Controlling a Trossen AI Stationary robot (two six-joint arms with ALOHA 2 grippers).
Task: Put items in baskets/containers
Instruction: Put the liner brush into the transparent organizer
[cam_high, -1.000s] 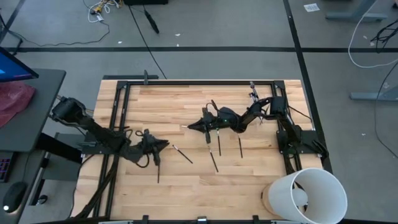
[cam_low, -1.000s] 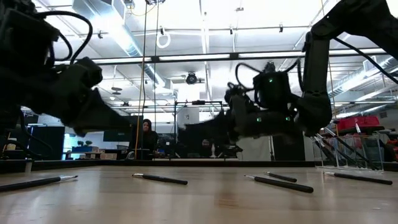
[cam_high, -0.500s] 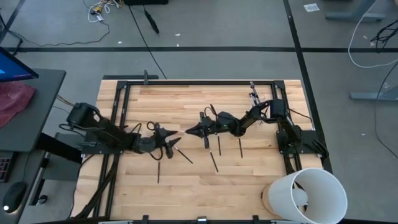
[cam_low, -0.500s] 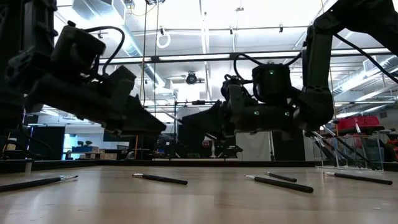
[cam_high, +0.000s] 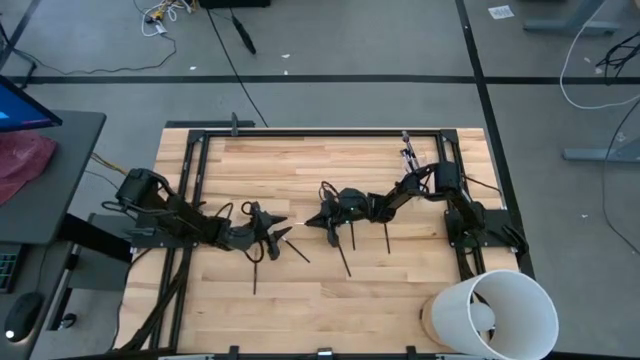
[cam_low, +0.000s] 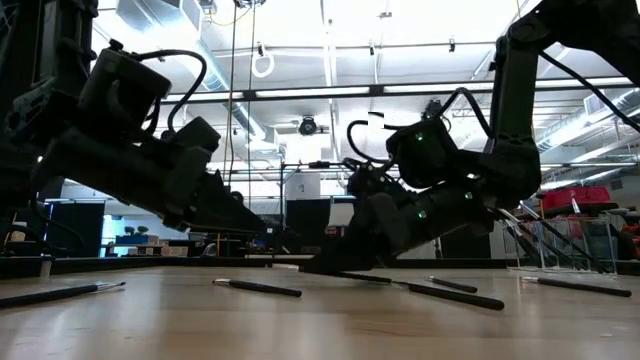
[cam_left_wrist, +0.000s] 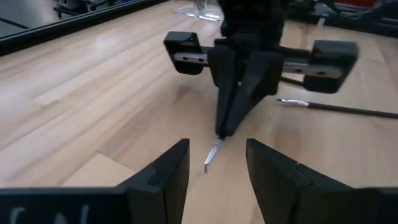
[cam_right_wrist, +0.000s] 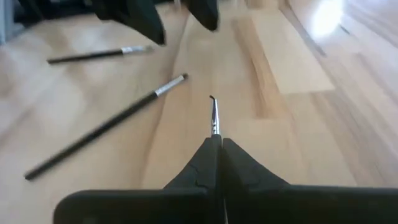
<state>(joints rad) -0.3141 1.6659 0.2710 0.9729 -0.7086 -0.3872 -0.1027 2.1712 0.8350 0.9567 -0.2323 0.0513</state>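
Pinching a slender silver-tipped brush (cam_right_wrist: 213, 117), right tool (cam_right_wrist: 214, 146) meets grainy wood.

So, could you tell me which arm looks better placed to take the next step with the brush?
Probably the right: the right gripper is shut on a thin brush whose tip points at the left gripper, which is open, empty and facing it, seemingly waiting.

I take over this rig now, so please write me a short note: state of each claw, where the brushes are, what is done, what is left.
Right claw: shut on a thin brush, tip pointing at the left claw, low over mid-table.
Left claw: open, facing the right claw.
Other brushes lie loose on the table: one by the left claw, one nearer the front edge, three under the right arm.
Done: one brush picked up.
Left: all brushes; a white cup shows in the overhead view.
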